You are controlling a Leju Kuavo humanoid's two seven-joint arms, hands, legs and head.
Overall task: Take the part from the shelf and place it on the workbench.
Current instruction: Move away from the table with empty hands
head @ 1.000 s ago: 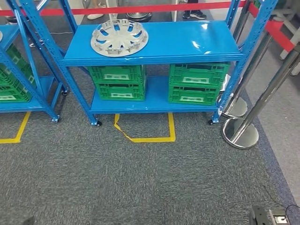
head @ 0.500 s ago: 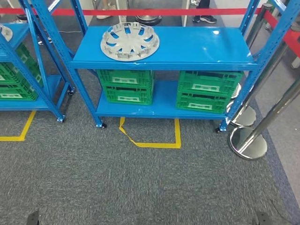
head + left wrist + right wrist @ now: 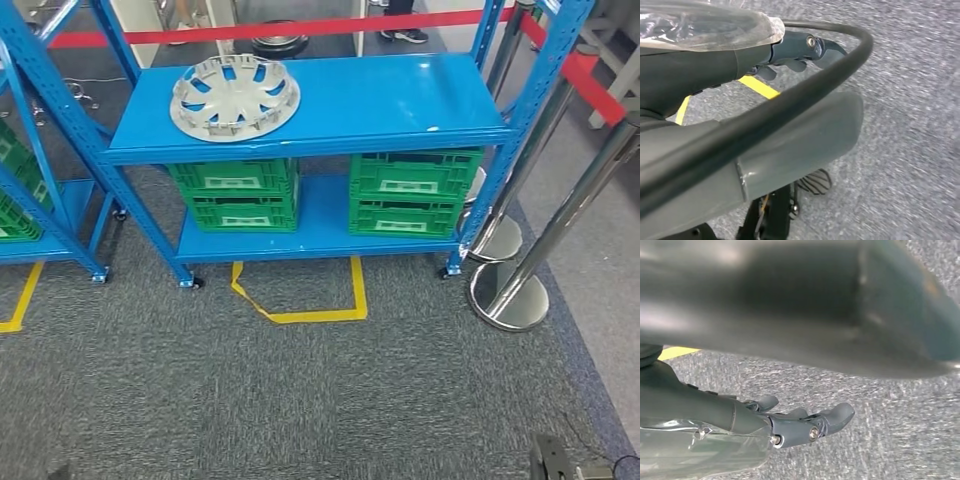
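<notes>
Left wrist view looks along the left hand [image 3: 798, 50], which hangs over grey carpet [image 3: 911, 125] with its dark fingers [image 3: 828, 49] stretched out and apart, gripping nothing; a strip of yellow tape [image 3: 759, 87] runs just beyond them. Right wrist view has the right hand [image 3: 798, 427] in the same pose above the carpet, fingers [image 3: 840, 415] extended and empty.

Head view gives what the wrist cameras miss. A blue shelf [image 3: 377, 100] stands ahead across the carpet. The part [image 3: 235, 96], a silver hubcap, lies flat on the left end of the top board. Below it, two stacks of green crates [image 3: 235, 195] sit on the lower board. A yellow floor mark [image 3: 317, 300] lies in front of the shelf. Chrome posts [image 3: 521, 270] with a red belt [image 3: 589, 75] stand to the right.
</notes>
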